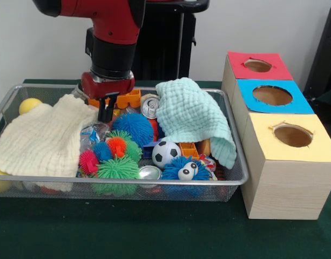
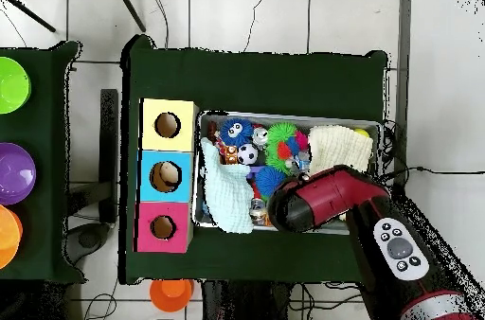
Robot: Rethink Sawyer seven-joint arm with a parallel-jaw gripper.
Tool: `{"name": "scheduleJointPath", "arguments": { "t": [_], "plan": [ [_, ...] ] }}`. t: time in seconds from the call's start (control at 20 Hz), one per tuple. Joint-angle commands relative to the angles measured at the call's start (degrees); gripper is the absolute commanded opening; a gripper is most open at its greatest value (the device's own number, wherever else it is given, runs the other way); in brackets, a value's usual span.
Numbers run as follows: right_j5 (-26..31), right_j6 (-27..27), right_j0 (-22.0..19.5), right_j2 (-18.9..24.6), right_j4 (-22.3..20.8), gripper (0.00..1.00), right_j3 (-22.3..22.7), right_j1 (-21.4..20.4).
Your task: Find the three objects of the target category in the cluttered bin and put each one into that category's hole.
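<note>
A wire mesh bin holds a heap of toys. Among them are a blue spiky ball, a green spiky ball, an orange one and a pink one. A small soccer ball, a blue furry toy with eyes and a drink can lie there too. My gripper hangs low over the bin's back middle, just left of the blue spiky ball, with nothing seen in it. In the overhead view the arm hides it over the bin.
A cream cloth covers the bin's left part and a mint cloth drapes its right. Orange blocks and a yellow ball sit at the back. Red, blue and yellow boxes with holes stand to the right.
</note>
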Motion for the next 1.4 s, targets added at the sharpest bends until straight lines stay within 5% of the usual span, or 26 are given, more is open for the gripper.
{"name": "scheduleJointPath", "arguments": {
  "t": [0.05, 0.45, 0.5, 1.4],
  "plan": [
    [-3.25, -3.12, 0.88, 0.15, -4.44, 0.0, -4.1, 2.65],
    [-1.83, -3.76, 1.93, 0.14, -4.68, 0.0, -3.79, 2.39],
    [-1.88, -3.7, 2.04, 0.07, -4.7, 1.0, -3.89, 2.39],
    [-0.56, -0.96, 6.49, -3.87, -7.15, 1.0, -3.04, -1.9]
  ]
}}
